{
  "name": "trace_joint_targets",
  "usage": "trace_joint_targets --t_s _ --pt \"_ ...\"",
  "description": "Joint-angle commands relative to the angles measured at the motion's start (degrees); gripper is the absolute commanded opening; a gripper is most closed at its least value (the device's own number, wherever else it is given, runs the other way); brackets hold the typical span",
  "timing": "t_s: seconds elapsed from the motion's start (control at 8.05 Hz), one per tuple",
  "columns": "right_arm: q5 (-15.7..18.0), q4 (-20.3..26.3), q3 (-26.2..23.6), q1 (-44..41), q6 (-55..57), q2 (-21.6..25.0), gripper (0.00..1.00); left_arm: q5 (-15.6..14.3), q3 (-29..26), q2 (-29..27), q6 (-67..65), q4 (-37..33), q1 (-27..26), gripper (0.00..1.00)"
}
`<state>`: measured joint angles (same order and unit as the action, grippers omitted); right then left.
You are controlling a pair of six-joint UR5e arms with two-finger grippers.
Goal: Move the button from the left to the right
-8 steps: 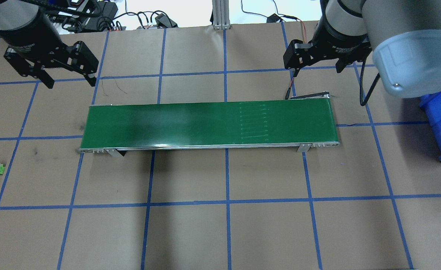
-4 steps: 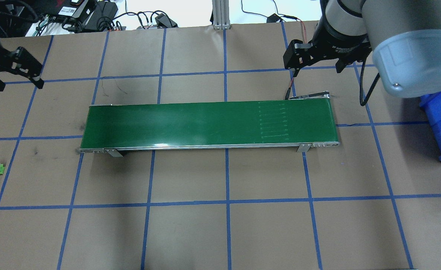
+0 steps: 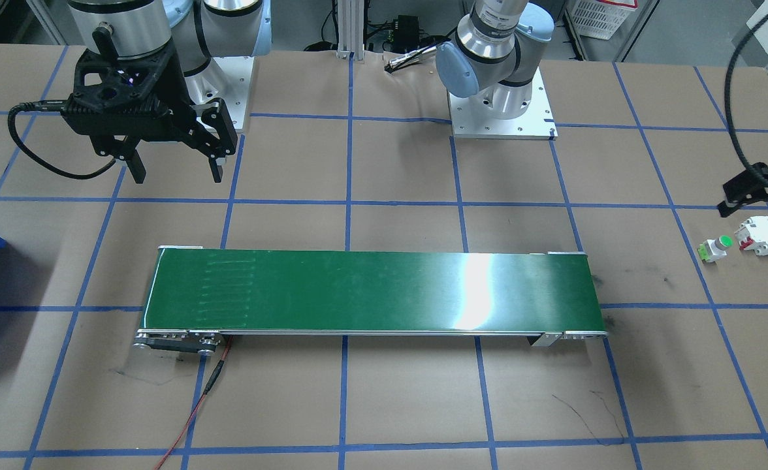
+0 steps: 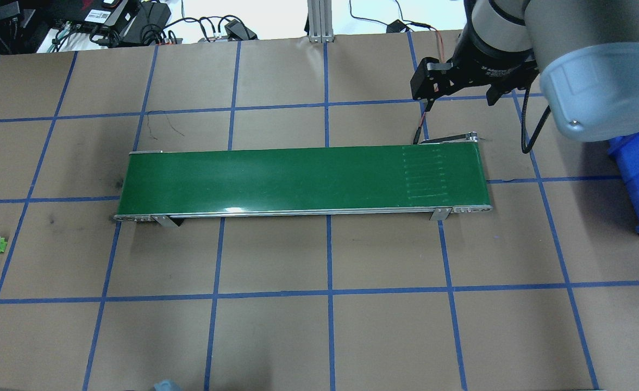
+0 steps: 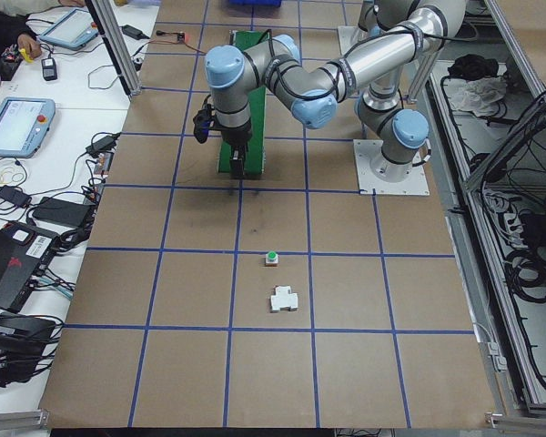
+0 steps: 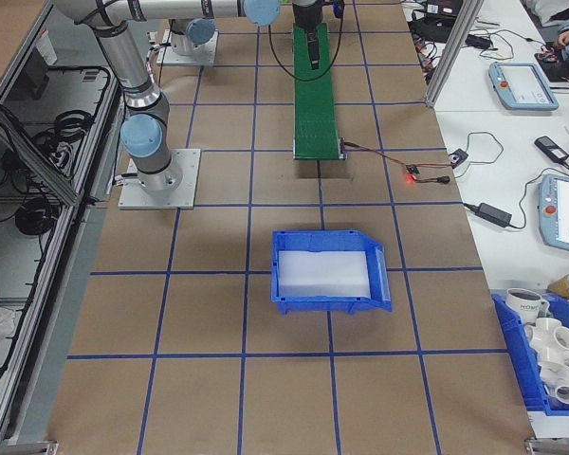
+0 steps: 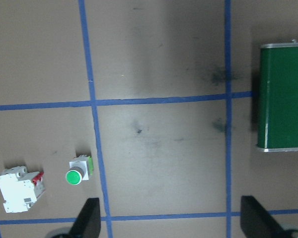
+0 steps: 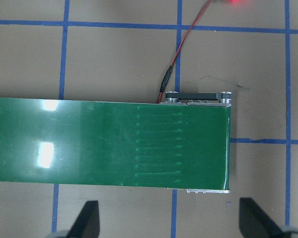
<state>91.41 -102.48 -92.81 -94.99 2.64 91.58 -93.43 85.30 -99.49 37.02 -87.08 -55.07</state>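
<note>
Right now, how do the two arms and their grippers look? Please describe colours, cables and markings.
Both arms are silver-grey tubes with light blue joint caps, on square metal base plates. The right gripper is black with two slim fingers, a black camera housing with a small violet light, and a looping black cable. White lettering rings its wrist. The left gripper is black too.

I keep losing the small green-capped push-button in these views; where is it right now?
The green-capped push-button lies on the brown table at the front view's far right, beside the white breaker with red parts, past the green conveyor belt's end.
</note>
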Motion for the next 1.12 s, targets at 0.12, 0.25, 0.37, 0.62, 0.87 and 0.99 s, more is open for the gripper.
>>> trace_joint_targets --t_s 0.12,0.25,0.37,0.62,0.87,0.99 --pt "0.0 0.0 0.0 0.0 0.1 0.0 1.0 -3.2 0.6 -5.2 10.8 3.0 9.9 1.0" --pt "0.0 0.0 0.0 0.0 0.1 0.0 1.0 -3.2 0.6 -8.1 12.1 3.0 12.0 1.0" --pt "0.0 0.0 0.0 0.0 0.1 0.0 1.0 -3.2 0.6 -10.6 13.6 3.6 13.1 1.0" --pt "0.0 0.0 0.0 0.0 0.1 0.0 1.0 -3.7 2.8 -13.1 13.7 5.2 13.8 1.0" --pt "0.0 0.0 0.0 0.0 0.1 0.0 1.0 -8.5 7.6 -13.5 13.3 11.5 13.9 1.0" --pt "0.0 0.0 0.0 0.0 0.1 0.0 1.0 -8.7 10.0 -13.6 13.7 16.4 13.9 1.0"
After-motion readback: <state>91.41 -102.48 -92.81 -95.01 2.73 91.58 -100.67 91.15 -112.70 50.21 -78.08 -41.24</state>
